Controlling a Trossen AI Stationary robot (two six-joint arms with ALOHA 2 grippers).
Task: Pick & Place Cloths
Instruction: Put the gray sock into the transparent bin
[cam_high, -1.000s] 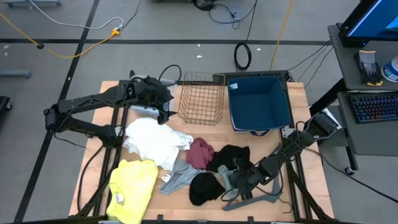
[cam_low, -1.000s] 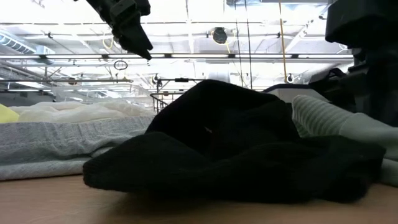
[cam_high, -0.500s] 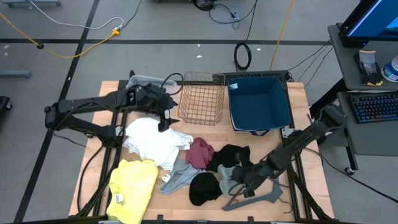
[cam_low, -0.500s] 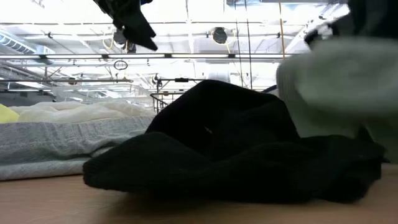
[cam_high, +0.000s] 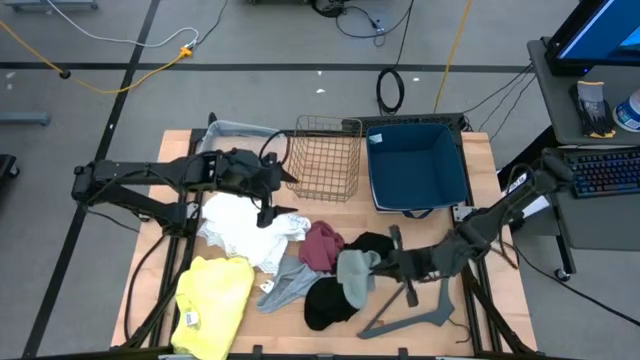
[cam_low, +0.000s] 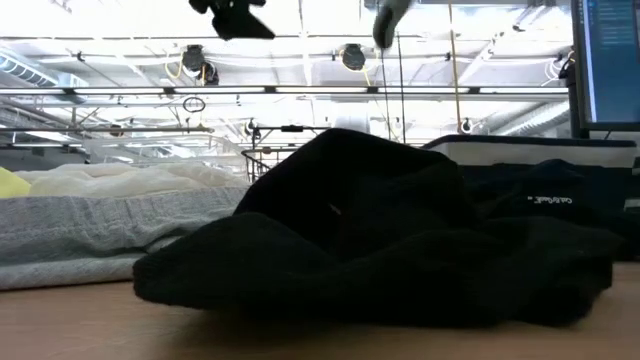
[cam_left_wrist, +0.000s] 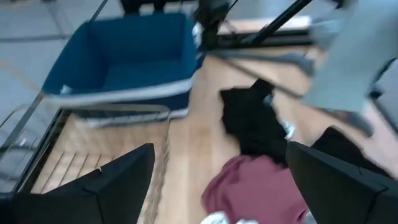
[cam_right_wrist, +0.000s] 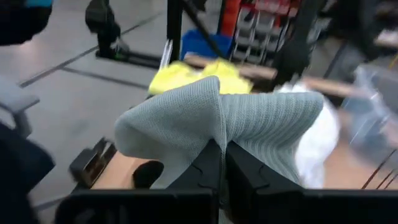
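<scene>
Tabletop (cam_high: 480, 170): seven cloths (cam_high: 245, 225) (one lifted).

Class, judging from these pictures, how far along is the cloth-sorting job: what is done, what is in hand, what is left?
Done: nothing visibly; the blue bin and wire basket look empty.
In hand: the right tool is shut on the grey cloth, lifted above the table. The left tool hangs open over the white cloth.
Left: the white, yellow cloth, maroon cloth and black cloths lie on the table.
</scene>
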